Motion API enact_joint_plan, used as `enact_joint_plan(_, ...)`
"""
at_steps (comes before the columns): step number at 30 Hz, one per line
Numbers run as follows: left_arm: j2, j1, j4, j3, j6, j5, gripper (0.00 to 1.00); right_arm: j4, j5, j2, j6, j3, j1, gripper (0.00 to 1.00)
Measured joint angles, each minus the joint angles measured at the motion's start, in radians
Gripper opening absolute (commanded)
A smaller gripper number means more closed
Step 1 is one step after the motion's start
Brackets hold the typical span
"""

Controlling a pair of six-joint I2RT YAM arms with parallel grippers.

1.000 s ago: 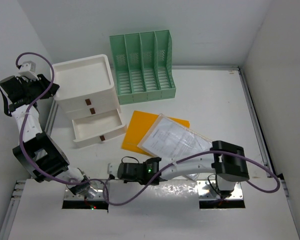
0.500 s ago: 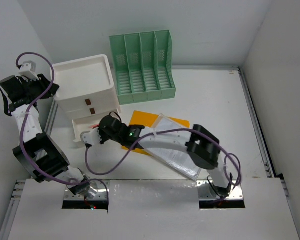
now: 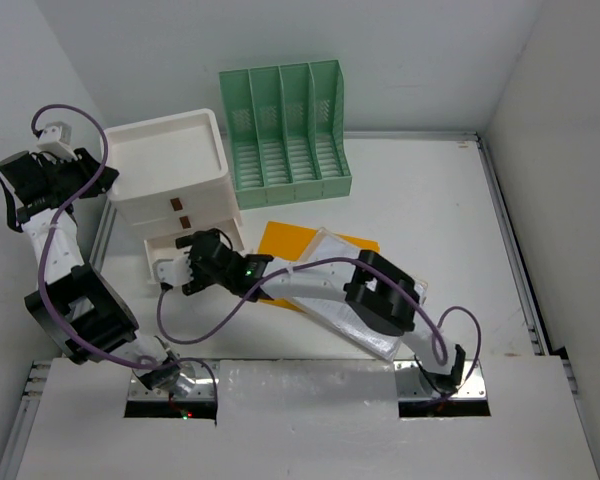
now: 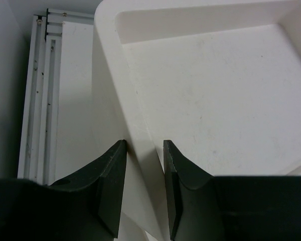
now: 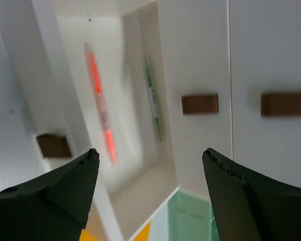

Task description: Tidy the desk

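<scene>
Two pens (image 5: 101, 103) lie in the open bottom drawer (image 3: 195, 262); the right tool (image 3: 176, 272) gapes empty above it. The left tool (image 4: 144, 193) pinches the drawer box (image 3: 170, 170) rim. Papers (image 3: 352, 285) and an orange folder (image 3: 280, 245) remain mid-counter (image 3: 430, 200), unfiled.

I see the desk (image 3: 430, 190), a matte white top with silver rails along its edges. Directly beyond my right gripper (image 3: 177, 274) stands the white drawer box (image 3: 170, 175), its bottom drawer (image 3: 195, 255) pulled out toward the fingers. Farther off, up and to the right of that gripper, a green file rack (image 3: 285, 135) stands upright at the back. Just to the gripper's right, under my arm, an orange folder (image 3: 280, 245) lies flat with a clear sleeve of printed papers (image 3: 345, 270) overlapping it.
</scene>
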Motion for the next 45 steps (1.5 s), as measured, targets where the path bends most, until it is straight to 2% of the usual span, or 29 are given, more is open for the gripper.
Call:
enact_joint_plan(3, 0.002, 0.001, 0.000, 0.001, 0.000, 0.004, 0.00, 0.068, 0.019, -0.117, 0.190, -0.146, 0.001, 0.71)
enact_joint_plan(4, 0.002, 0.001, 0.000, 0.002, 0.000, 0.004, 0.00, 0.094, 0.019, -0.163, 0.261, -0.199, 0.001, 0.55)
enact_joint_plan(6, 0.003, 0.002, 0.000, 0.002, 0.000, 0.005, 0.00, 0.192, 0.008, -0.268, 0.460, -0.337, 0.001, 0.33)
enact_joint_plan(7, 0.003, 0.002, 0.000, 0.002, 0.000, 0.006, 0.00, 0.238, 0.000, -0.304, 0.540, -0.392, 0.001, 0.15)
enact_joint_plan(9, 0.004, 0.003, 0.000, 0.002, -0.001, 0.010, 0.00, 0.402, -0.025, -0.352, 0.747, -0.513, 0.001, 0.03)
enact_joint_plan(10, 0.005, 0.003, 0.000, 0.003, -0.001, 0.012, 0.00, 0.470, -0.037, -0.354, 0.831, -0.562, 0.001, 0.00)
enact_joint_plan(13, 0.006, 0.005, 0.000, 0.003, -0.001, 0.015, 0.00, 0.635, -0.048, -0.290, 1.065, -0.658, 0.002, 0.00)
enact_joint_plan(17, 0.006, 0.005, 0.000, 0.003, 0.000, 0.016, 0.00, 0.668, -0.066, -0.121, 1.285, -0.662, 0.002, 0.00)
enact_joint_plan(20, 0.006, 0.005, 0.000, 0.003, 0.000, 0.016, 0.00, 0.706, -0.055, -0.044, 1.373, -0.652, 0.002, 0.00)
enact_joint_plan(26, 0.010, 0.005, -0.011, 0.012, 0.000, 0.018, 0.00, 0.761, 0.000, 0.026, 1.393, -0.511, -0.011, 0.00)
enact_joint_plan(37, 0.021, 0.005, -0.020, 0.021, 0.008, 0.028, 0.00, 0.766, -0.002, 0.224, 1.484, -0.214, -0.112, 0.00)
enact_joint_plan(45, 0.038, 0.006, -0.023, 0.039, 0.015, 0.040, 0.00, 0.669, 0.020, 0.386, 1.520, 0.082, -0.167, 0.00)
